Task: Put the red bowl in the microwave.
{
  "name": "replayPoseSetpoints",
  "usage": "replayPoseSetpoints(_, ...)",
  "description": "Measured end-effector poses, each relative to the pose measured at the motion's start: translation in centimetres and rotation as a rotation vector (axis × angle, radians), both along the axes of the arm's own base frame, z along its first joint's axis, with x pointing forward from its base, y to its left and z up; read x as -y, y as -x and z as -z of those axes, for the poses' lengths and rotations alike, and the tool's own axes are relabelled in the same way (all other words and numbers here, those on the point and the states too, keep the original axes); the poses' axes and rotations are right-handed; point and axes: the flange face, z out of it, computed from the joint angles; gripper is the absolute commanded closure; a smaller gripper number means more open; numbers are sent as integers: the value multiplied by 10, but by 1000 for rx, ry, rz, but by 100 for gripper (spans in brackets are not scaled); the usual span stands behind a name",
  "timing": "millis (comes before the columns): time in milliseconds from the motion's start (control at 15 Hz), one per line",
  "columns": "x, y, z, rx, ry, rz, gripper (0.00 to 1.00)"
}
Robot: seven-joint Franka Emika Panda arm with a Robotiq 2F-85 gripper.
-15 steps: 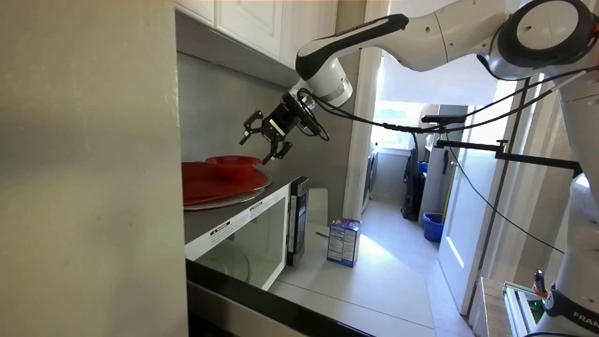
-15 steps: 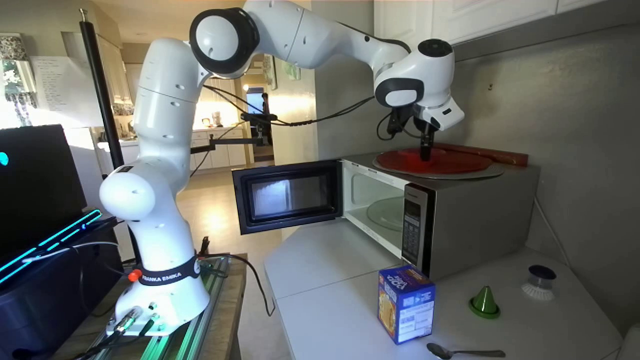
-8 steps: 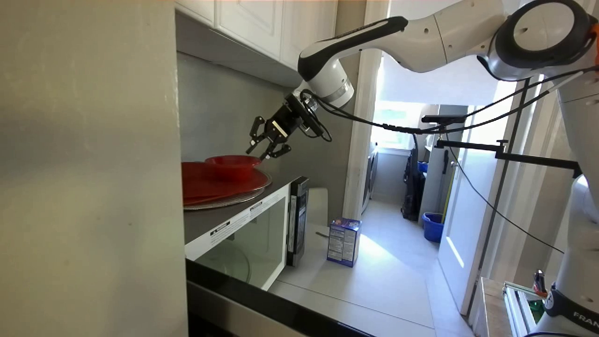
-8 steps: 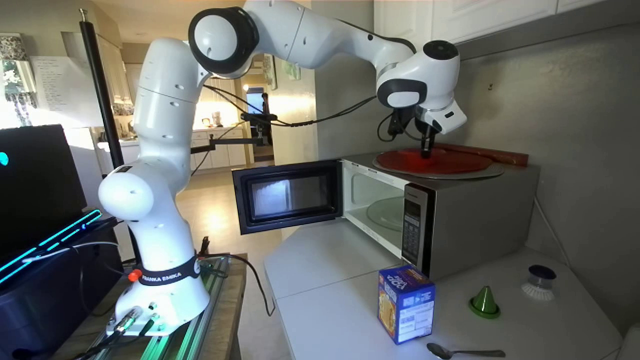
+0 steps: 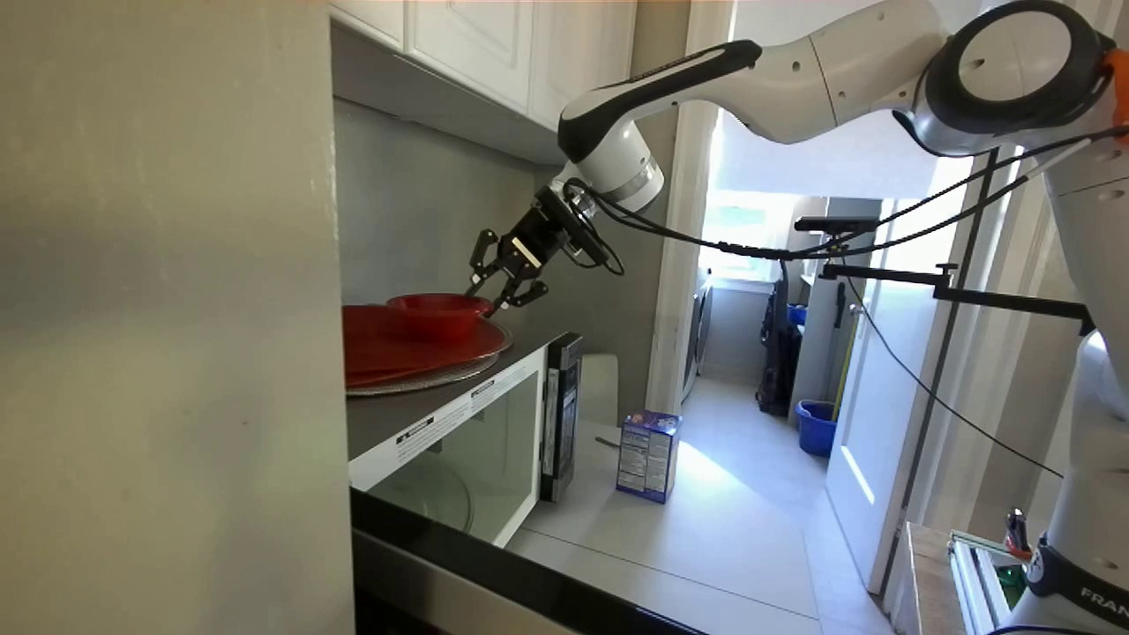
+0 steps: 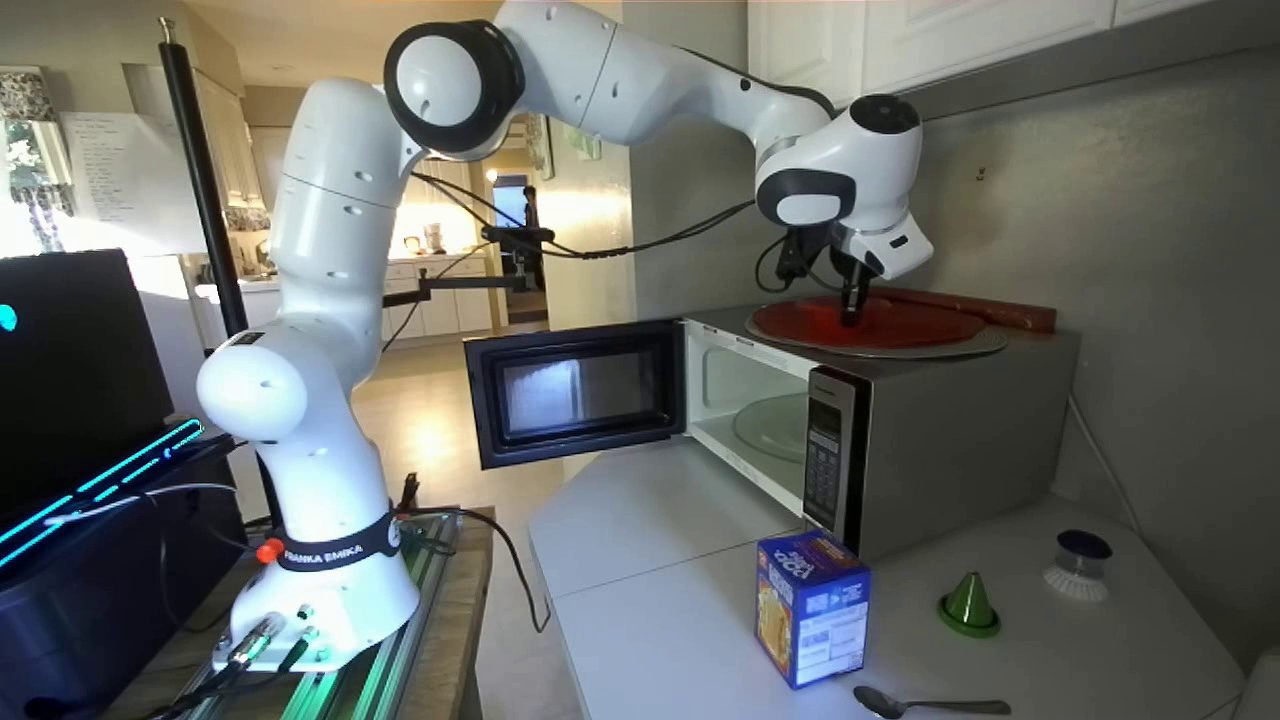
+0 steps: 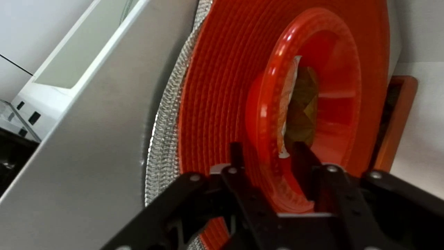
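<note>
The glossy red bowl sits on a flat red round mat on top of the microwave; in an exterior view the red bowl shows from the side. Inside the bowl are a brown thing and an orange-and-white packet. My gripper is partly open and straddles the bowl's near rim, one finger outside and one over the inside, with gaps visible on both sides. At the rim's edge, the gripper points down at a slant. The microwave door hangs wide open, showing a glass turntable.
Under the red mat lies a silvery mat. A reddish-brown long object lies behind it. On the counter stand a blue box, a green cone, a brush and a spoon. White cabinets hang overhead.
The gripper's fingers have drawn closer together, and the gripper has come down to the bowl's rim. The bowl has not visibly moved.
</note>
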Motion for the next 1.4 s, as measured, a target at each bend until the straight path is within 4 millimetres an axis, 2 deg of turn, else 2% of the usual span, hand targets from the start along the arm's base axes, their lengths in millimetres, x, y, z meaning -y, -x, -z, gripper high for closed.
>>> replayPoseSetpoints(133, 1, 0, 2, -1, -2, 1, 99)
replayPoseSetpoints(467, 11, 0, -5, 34, -29, -4, 99)
replayPoseSetpoints(733, 33, 8, -11, 57, -31, -43, 99)
replayPoseSetpoints(1000, 76, 36, -4, 74, 2, -131, 99)
replayPoseSetpoints(1200, 115, 69, 5, 99, 36, -216, 99)
replayPoseSetpoints(1400, 138, 102, 12, 131, 81, -300, 99)
